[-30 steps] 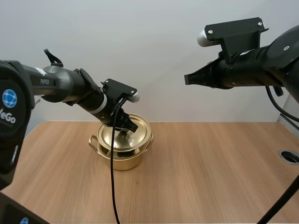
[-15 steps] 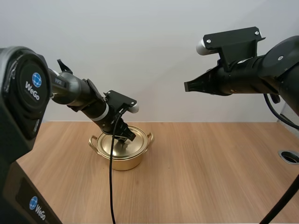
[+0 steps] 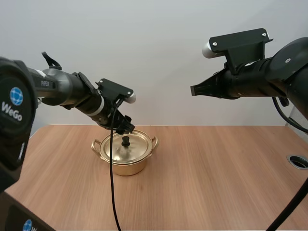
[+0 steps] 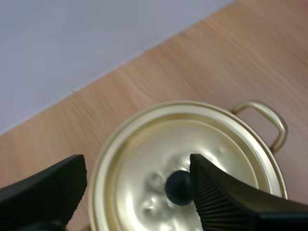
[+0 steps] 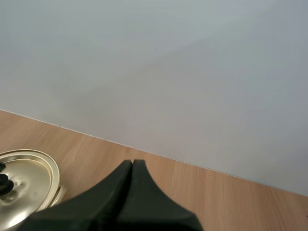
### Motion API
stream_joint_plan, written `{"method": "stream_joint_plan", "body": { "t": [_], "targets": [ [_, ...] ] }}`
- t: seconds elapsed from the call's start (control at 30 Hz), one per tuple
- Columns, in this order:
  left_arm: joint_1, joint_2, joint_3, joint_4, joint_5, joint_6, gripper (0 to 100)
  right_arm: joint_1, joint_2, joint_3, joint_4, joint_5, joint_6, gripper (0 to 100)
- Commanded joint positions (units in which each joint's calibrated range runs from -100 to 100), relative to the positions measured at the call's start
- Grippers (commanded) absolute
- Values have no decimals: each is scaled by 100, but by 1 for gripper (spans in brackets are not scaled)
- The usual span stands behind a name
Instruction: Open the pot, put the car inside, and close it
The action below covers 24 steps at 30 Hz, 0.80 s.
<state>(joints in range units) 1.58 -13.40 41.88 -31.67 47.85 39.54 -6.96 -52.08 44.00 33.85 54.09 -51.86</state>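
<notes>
The lidded golden metal pot [image 3: 124, 166] is sitting on the wooden desk [image 3: 216, 173]. The left end effector [image 4: 138, 180] is hovering released above its black knob [image 4: 177, 186], and the right end effector [image 3: 193, 89] is hanging clenched well apart.

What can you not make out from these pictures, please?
- Pot inside: covered by the lid in the high view, so any contents are hidden.
- Lid's knob, left wrist view: partly behind a finger of the left gripper.
- Lid, right wrist view: cut off by the picture's edge.
</notes>
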Motion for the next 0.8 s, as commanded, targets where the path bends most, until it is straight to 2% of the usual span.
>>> {"method": "stream_joint_plan", "body": {
  "t": [0.0,0.07,0.13,0.2,0.3,0.4,0.53,0.7,0.77],
  "targets": [
    [145,-1084,22,-1228,-293,361,100,-3,-7,-2,-5,-284,-80,0],
    [325,-2100,160,-2312,-264,869,100,-3,-7,11,7,-616,-144,0],
    [504,-3151,406,-3033,-253,1164,100,-3,-7,22,7,-807,-239,0],
    [650,-4357,669,-3163,-273,1211,100,-3,-16,35,98,-882,-343,0],
    [795,-5950,1084,-3076,-381,1138,100,-3,-16,52,522,-950,-744,0],
    [843,-6769,1522,-2679,-436,705,100,-3,-117,96,1201,-931,-1210,0],
    [866,-7133,2545,-2623,-157,-153,100,-3,-445,401,2357,-915,-1989,0],
    [859,-7931,2958,-2533,2144,-368,100,-3,-986,996,2780,-983,-2636,0],
    [774,-8141,2882,-2453,1915,-368,100,-3,-1175,1283,2790,-1210,-2794,0]
  ]
}}
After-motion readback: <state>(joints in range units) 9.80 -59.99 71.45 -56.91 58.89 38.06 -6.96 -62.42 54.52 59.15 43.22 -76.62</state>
